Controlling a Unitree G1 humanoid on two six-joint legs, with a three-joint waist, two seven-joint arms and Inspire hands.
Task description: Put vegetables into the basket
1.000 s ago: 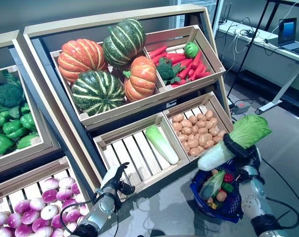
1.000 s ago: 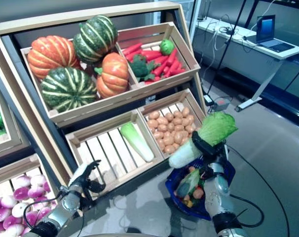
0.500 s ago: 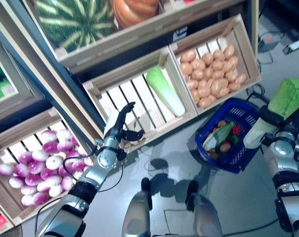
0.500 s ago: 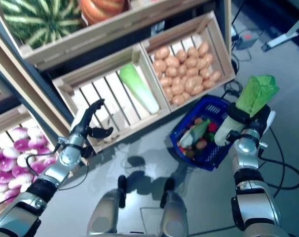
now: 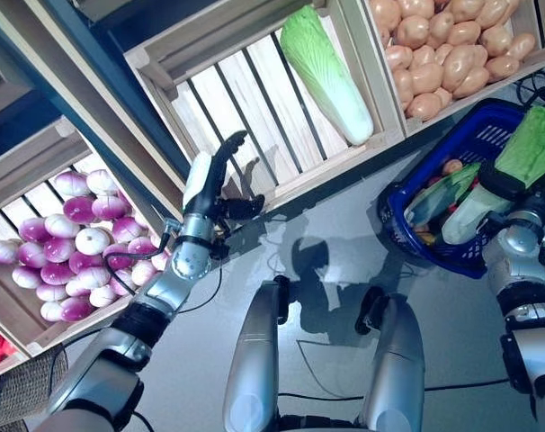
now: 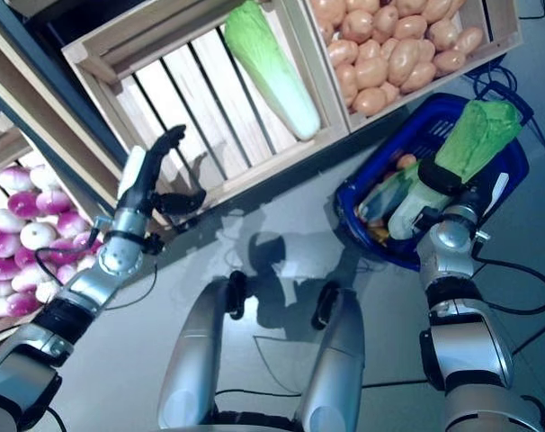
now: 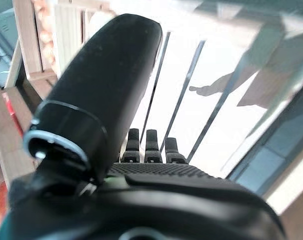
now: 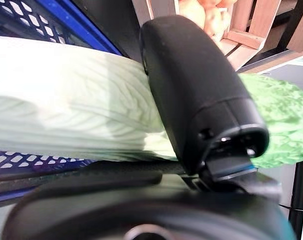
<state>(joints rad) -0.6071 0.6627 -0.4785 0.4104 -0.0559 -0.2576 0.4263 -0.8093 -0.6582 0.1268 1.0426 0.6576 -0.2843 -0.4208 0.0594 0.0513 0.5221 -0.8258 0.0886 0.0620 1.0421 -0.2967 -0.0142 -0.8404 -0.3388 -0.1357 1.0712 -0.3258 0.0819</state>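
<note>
1. The napa cabbage (image 6: 452, 162) is clamped in the right hand (image 6: 432, 184) at the right edge of the head views. The dark fingers wrap its middle, where the white stalk meets the green leaves, and the right wrist view shows the thumb pressed across it.
2. The cabbage's long axis runs diagonally, with the leafy end toward the upper right of the frame and the white stalk end toward the lower left. The stalk end hangs over the open blue basket (image 6: 506, 175), which sits on the floor directly beneath it.
3. The basket already holds several vegetables (image 6: 380, 202) on its left side, including another pale green one. By this reading, the coming move is a short drop or lowering straight down, stalk end first.
4. The right forearm rises nearly vertically from the lower right, wrist just below the basket's near rim.
5. The left hand (image 5: 209, 184) is far off, left of centre, with fingers straight and spread and holding nothing. It reaches toward the slatted crate (image 5: 227, 90), where a second cabbage (image 5: 322, 67) lies at the top centre.
</note>
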